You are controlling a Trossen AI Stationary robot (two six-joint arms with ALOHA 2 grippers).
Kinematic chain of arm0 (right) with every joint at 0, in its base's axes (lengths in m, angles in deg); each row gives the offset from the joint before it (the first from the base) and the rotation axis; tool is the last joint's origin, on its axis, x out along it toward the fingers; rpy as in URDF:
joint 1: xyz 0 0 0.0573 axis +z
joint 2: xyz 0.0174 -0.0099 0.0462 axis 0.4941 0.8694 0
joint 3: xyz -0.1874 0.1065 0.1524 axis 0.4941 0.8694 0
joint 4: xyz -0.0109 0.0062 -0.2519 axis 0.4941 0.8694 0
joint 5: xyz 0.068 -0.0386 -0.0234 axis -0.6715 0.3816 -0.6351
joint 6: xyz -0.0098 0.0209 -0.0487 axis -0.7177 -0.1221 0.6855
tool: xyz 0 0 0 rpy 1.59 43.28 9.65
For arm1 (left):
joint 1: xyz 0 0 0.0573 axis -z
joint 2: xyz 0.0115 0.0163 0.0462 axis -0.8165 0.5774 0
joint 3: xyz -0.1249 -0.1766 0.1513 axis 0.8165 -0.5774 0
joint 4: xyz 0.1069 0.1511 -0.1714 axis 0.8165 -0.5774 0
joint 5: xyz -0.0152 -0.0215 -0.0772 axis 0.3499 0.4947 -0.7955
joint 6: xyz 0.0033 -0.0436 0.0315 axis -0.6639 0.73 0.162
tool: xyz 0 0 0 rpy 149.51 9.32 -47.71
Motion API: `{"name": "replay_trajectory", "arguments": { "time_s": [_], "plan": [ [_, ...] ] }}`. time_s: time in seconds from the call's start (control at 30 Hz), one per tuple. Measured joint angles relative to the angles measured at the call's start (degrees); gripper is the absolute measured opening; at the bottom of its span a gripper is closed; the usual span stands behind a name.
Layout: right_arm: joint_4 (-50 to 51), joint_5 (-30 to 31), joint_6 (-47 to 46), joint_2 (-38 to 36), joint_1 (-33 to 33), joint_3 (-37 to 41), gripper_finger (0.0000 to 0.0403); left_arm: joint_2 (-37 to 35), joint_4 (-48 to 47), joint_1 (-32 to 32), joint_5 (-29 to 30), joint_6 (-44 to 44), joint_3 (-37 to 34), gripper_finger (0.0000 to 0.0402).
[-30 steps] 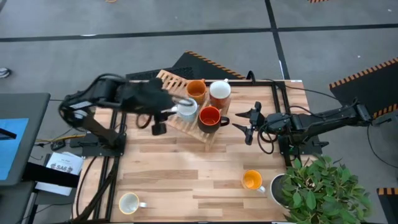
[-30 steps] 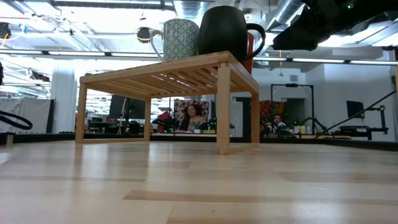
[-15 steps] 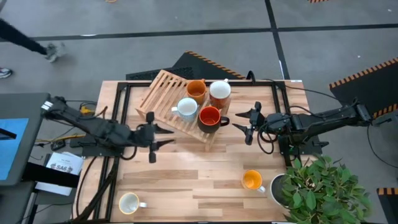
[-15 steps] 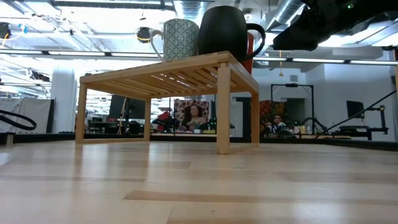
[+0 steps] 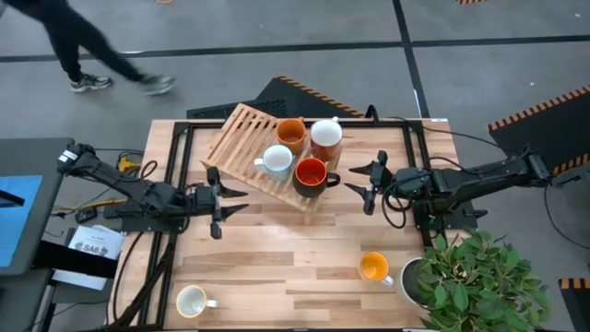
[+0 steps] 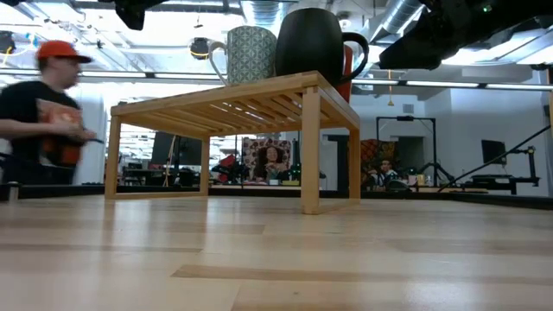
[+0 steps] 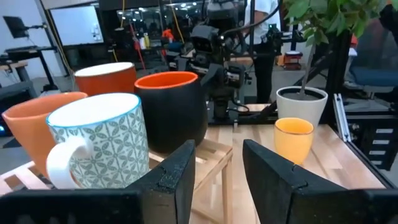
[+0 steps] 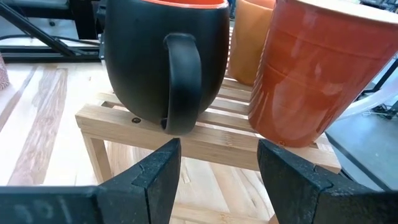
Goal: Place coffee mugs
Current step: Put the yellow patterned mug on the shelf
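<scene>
Four mugs stand upright on a slatted wooden rack point(image 5: 247, 143): pale blue-grey patterned point(image 5: 277, 160), brownish-orange point(image 5: 290, 134), terracotta with white inside point(image 5: 325, 136), and dark with red inside point(image 5: 312, 173). A bright orange-yellow mug point(image 5: 373, 267) and a cream-white mug point(image 5: 191, 300) stand on the table near its front edge. My left gripper point(image 5: 217, 200) is open and empty left of the rack, pointing at it point(image 7: 219, 155). My right gripper point(image 5: 369, 178) is open and empty right of the rack, facing the dark mug's handle point(image 8: 180, 81).
A white pot with a green plant point(image 5: 470, 277) stands at the table's near right corner, beside the orange-yellow mug. A person point(image 6: 43, 112) walks past beyond the table's far side. Bare wood lies between the rack and the front edge.
My left gripper has drawn back from beside the pale blue-grey mug on the rack, toward the table's left and near edges, and now hangs lower, but still above the rack's height, to the left of the rack. The mug has stayed in place. A person has walked into view behind the table.
</scene>
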Motion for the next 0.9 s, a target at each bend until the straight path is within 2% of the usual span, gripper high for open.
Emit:
{"name": "replay_trajectory", "arguments": {
  "time_s": [0.43,0.7,0.77,0.9],
  "plan": [
    [2.88,1.53,1.11,-7.17,0.95,-0.11,0.024,0.13,0.1,0.0,-0.03,-3.23,0.02,0.0121],
    [3.2,1.53,1.09,-7.08,1.7,-0.11,0.024,0.15,-0.69,0.0,-0.5,-2.33,0.02,0.0121],
    [3.2,1.53,1.09,-6.74,1.68,-0.09,0.024,0.51,-0.41,-0.04,-4.33,0.3,0.02,0.0121],
    [3.29,1.53,1.18,-6.33,1.66,-0.09,0.024,2.46,-5.48,0.52,-20.21,8.02,2.53,0.0121]
  ]
}}
